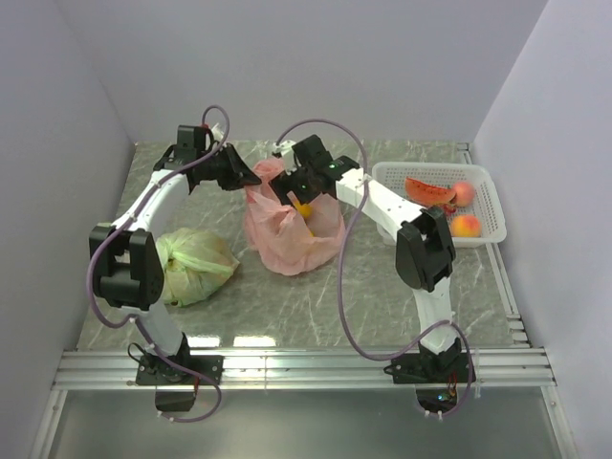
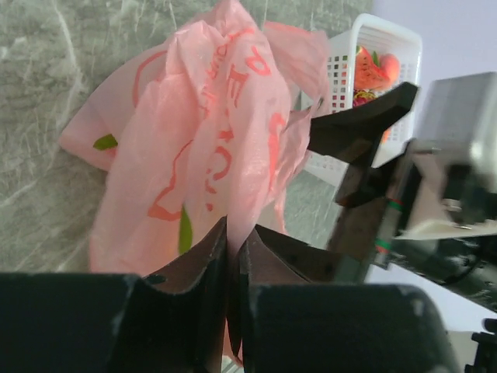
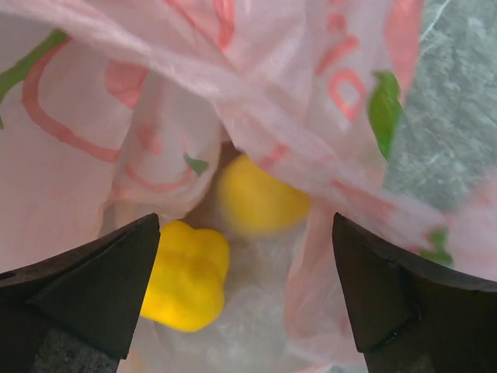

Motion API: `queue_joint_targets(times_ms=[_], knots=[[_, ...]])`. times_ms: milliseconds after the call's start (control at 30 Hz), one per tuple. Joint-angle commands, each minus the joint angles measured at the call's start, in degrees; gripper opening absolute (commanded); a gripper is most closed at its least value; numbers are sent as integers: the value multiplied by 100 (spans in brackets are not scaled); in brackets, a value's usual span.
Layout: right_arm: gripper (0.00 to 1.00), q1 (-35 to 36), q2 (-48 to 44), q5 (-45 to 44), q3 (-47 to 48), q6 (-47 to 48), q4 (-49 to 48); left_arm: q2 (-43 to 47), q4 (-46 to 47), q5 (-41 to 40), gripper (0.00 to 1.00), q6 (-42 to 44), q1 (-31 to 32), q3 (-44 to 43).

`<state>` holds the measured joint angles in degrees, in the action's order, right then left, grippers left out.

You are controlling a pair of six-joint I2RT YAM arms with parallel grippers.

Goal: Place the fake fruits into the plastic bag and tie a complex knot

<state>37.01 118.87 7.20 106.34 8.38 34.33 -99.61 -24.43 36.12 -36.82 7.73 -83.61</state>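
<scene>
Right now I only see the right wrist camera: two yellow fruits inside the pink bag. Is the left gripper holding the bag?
Observer: Yes, the left gripper is shut on a fold of the plastic bag, pinching it up.
Operator: What is not bagged yet?
Observer: A white basket on the right holds a watermelon slice and two peach-pink fruits.
Operator: Anything else around?
Observer: A pale green bag lies left of the pink one.
</scene>
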Motion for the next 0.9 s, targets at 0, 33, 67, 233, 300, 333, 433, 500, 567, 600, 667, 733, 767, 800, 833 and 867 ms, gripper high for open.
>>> queue_joint_targets(times_ms=[0,33,67,233,300,333,433,500,567,600,667,733,767,800,833,867], knots=[[99,-28,-485,130,255,136,-181,-137,122,185,15,192,-43,-173],[99,-28,-644,332,212,181,-68,-181,114,176,16,210,-43,-182],[100,-19,-811,700,72,234,-32,-207,96,176,17,236,-52,-216],[100,-359,-2112,1335,-351,436,459,-278,236,369,17,307,-61,-208],[100,-729,-2498,1686,-544,375,653,-252,420,474,17,359,-61,-112],[100,-948,-2587,1784,-597,366,863,-199,508,510,17,360,-61,-68],[100,-1836,-2658,1557,-685,471,1276,-76,860,791,18,517,-61,134],[100,-2504,-2571,1346,-729,681,1392,3,1035,844,19,640,-52,249],[100,-3074,-2370,1144,-686,979,1673,47,1089,906,19,780,-52,302],[100,-3278,-2290,1082,-668,1094,1787,39,1072,923,19,834,-52,302],[100,-3568,-1993,889,-554,1410,2033,3,984,958,18,966,-61,267],[100,-3938,-1789,513,-431,1569,2052,-23,905,1002,18,1027,-52,258],[99,-4052,-1571,441,-378,1761,2060,-40,878,1002,18,1036,-52,267],[99,-4227,-1464,388,-308,1824,2052,-32,878,1029,18,1028,-52,275],[98,-4325,-1359,396,-238,1894,2139,-41,869,1037,18,1045,-52,284],[98,-4378,-1131,387,-54,2095,2218,-32,861,1029,18,1045,-52,276]])
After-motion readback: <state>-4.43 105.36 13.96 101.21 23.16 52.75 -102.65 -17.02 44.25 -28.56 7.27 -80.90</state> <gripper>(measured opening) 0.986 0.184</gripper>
